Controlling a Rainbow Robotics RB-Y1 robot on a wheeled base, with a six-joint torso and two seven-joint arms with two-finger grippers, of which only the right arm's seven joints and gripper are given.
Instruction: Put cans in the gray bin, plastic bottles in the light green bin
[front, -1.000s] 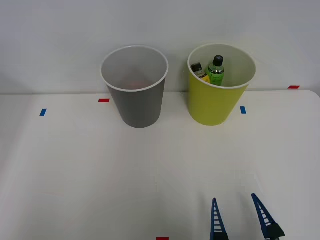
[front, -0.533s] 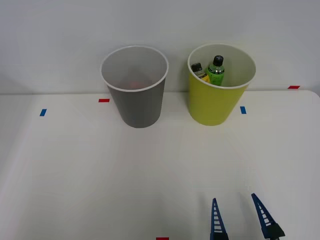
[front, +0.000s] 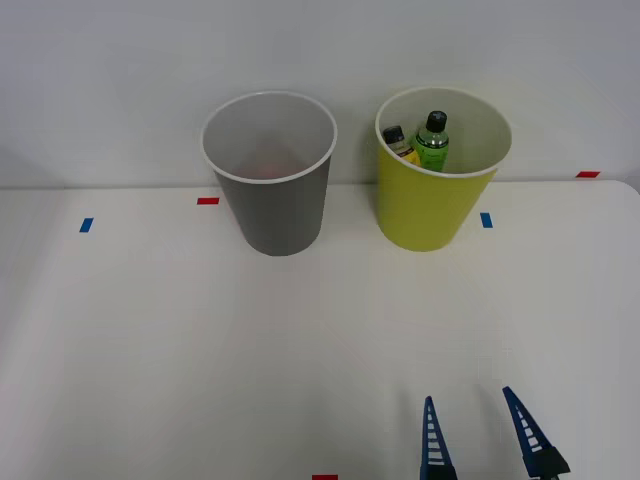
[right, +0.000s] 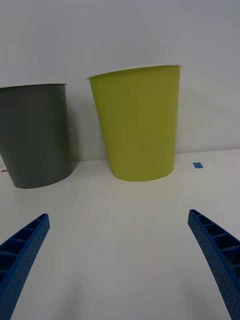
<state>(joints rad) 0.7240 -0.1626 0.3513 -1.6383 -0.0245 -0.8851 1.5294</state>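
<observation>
Nearest, the right gripper (front: 478, 432) hovered low over the white desk (front: 150, 340), jaws wide and empty. Farther back stood the gray bin (front: 272, 205), a faint orange can (front: 266, 167) inside, and the light green bin (front: 430, 210) holding both bottles (front: 432, 140). Sorting looked finished; the next move was likely just retreat.

The round tapered dark gray plastic bin (front: 272, 205) and yellow-green plastic bin (front: 430, 205) have pale insides. The green plastic bottle (front: 432, 146) wears a black cap. Blue ribbed fingers (front: 435, 445).

Both the gray bin (front: 272, 200) and light green bin (front: 428, 205) look smooth matt plastic.
</observation>
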